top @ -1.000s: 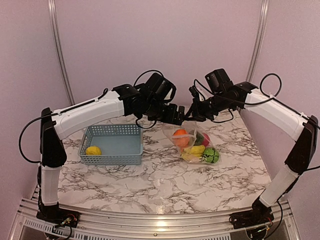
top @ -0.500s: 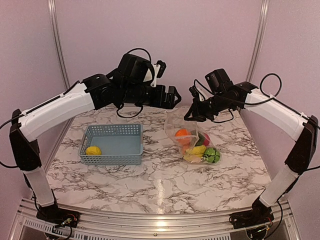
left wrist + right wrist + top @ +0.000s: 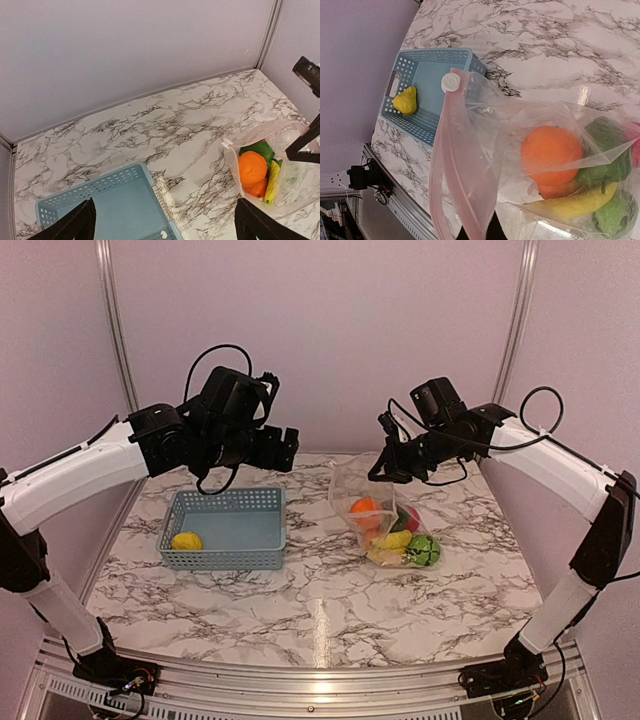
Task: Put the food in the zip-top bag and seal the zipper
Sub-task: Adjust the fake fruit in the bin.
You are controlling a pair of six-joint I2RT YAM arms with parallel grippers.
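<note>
The zip-top bag (image 3: pixel 385 512) lies right of centre with its mouth lifted. An orange (image 3: pixel 551 155), a banana (image 3: pixel 575 200), a green melon (image 3: pixel 615 215) and other food show through it. My right gripper (image 3: pixel 383 465) is shut on the pink zipper (image 3: pixel 460 165) near one end, and the strip's two layers stand apart. A white slider (image 3: pixel 451 81) sits at the strip's far end. One yellow pear (image 3: pixel 186 540) lies in the basket (image 3: pixel 225 528). My left gripper (image 3: pixel 285 448) hangs open and empty, high over the basket's far edge, well left of the bag (image 3: pixel 280 165).
The grey-blue perforated basket (image 3: pixel 115 200) stands on the marble table's left half, with its right wall a short gap from the bag. The back wall and metal corner posts close in the far side.
My left arm has drawn back from the bag's mouth, rising and swinging left to above the basket, jaws open throughout. The right gripper and the bag have stayed put.
</note>
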